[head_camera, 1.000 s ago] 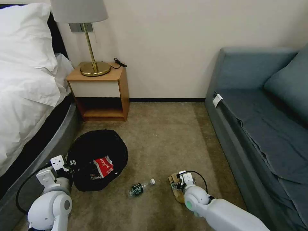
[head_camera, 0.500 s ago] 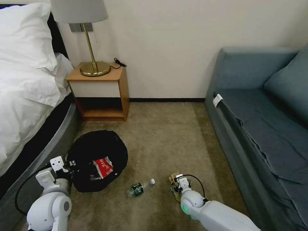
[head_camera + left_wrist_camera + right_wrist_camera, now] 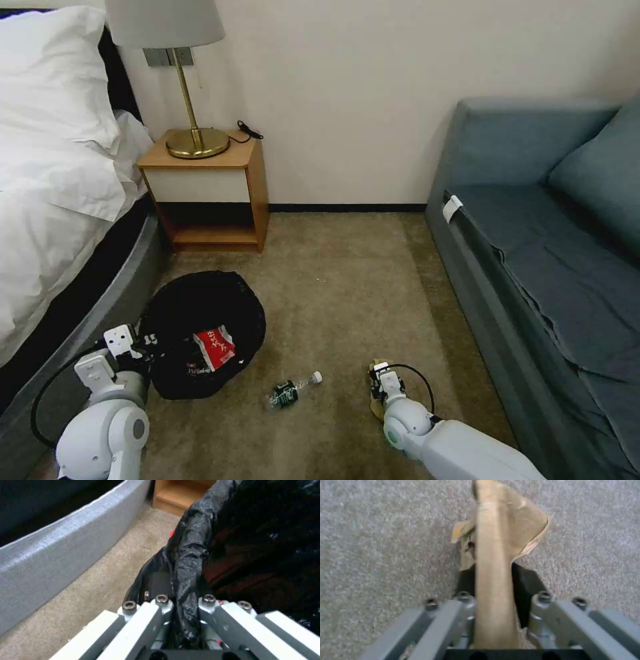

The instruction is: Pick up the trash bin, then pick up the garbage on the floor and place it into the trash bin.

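The right gripper [image 3: 493, 620], clamped on the tan paper [image 3: 500, 542], has come down and closed at five o'clock on the carpet, so that piece looks secured, while the left gripper [image 3: 185, 620] pinches the bin [image 3: 200, 320] rim at seven o'clock.

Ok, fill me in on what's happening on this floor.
The robot is clearing litter off a bedroom carpet. Its left claw is shut on the bag-lined rim of the trash bin, which sits beside the bed and already holds a red-white packet. The right claw is shut on a piece of tan paper just above the carpet, near the sofa. A small bottle lies on the carpet between bin and paper, not yet collected.
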Tool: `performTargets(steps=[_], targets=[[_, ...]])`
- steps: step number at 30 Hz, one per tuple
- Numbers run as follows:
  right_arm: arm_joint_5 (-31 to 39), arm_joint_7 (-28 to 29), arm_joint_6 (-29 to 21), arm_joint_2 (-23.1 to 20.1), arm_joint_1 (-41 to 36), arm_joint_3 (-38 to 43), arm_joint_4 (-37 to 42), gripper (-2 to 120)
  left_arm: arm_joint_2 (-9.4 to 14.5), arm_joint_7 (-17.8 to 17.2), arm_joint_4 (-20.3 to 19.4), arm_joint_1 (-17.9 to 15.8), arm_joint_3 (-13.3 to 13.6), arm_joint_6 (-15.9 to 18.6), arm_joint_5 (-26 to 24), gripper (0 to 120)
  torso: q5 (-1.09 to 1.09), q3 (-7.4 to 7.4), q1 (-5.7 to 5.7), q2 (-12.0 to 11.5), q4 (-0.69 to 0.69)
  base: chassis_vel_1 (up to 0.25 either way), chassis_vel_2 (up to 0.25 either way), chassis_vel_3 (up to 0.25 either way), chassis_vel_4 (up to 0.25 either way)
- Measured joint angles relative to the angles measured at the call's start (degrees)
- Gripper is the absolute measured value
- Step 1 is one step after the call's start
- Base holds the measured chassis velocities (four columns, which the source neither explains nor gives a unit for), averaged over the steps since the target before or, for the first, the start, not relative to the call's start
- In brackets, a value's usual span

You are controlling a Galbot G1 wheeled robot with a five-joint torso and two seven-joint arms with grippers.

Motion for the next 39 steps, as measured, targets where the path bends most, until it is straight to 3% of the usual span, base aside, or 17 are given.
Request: performTargets(steps=[4, 10, 14, 21, 26, 29, 34, 39], targets=[[-0.01, 0.09, 0.24, -0.67, -0.14, 0.29, 1.06, 1, 0.00, 0.00, 0.12, -0.14, 0.02, 0.00, 0.01, 3, 0.00, 0.00, 0.00, 0.00, 0.00, 0.000, 0.000, 0.000, 0.000], [-0.11, 0.48, 0.97, -1.83, -0.23, 0.86, 3.50, 0, 0.00, -0.01, 0.46, -0.36, 0.05, -0.01, 0.00, 3, 0.00, 0.00, 0.00, 0.00, 0.00, 0.000, 0.000, 0.000, 0.000], [1.06, 1.28, 1.54, -4.62, 0.66, 3.58, 13.73, 0, 0.03, -0.02, 0.52, -0.58, 0.18, 0.06, -0.05, 3, 0.00, 0.00, 0.00, 0.00, 0.00, 0.000, 0.000, 0.000, 0.000], [6.18, 2.64, 1.51, -5.38, 5.93, 2.71, 29.14, 0, -0.04, -0.02, 0.56, -0.74, 0.68, 0.29, -0.06, 3, 0.00, 0.00, 0.00, 0.00, 0.00, 0.000, 0.000, 0.000, 0.000], [9.15, 1.44, 5.88, -1.76, 12.20, -1.59, 33.94, 0, -0.25, -0.02, 0.59, -0.60, 1.28, 0.48, -0.10, 3, -0.01, 0.00, 0.00, 0.00, 0.01, 0.000, 0.000, 0.000, 0.000], [10.96, 1.37, 8.03, 4.31, 16.49, -6.20, 34.77, 0, -0.35, -0.05, 0.65, -0.54, 1.53, 0.61, -0.09, 3, 0.00, 0.00, 0.00, 0.00, 0.02, 0.000, 0.000, 0.000, 0.000], [11.15, 1.59, 9.31, 12.55, 20.38, -11.85, 32.17, 0, -0.40, -0.13, 0.65, -0.48, 1.71, 0.90, -0.05, 3, -0.02, 0.00, 0.00, 0.00, 0.02, 0.000, 0.000, 0.000, 0.000], [10.81, 2.32, 9.67, 15.76, 22.59, -16.52, 28.80, 0, -0.49, -0.15, 0.65, -0.43, 1.83, 0.93, -0.03, 3, -0.02, 0.00, 0.00, 0.00, 0.01, 0.000, 0.000, 0.000, 0.000]])
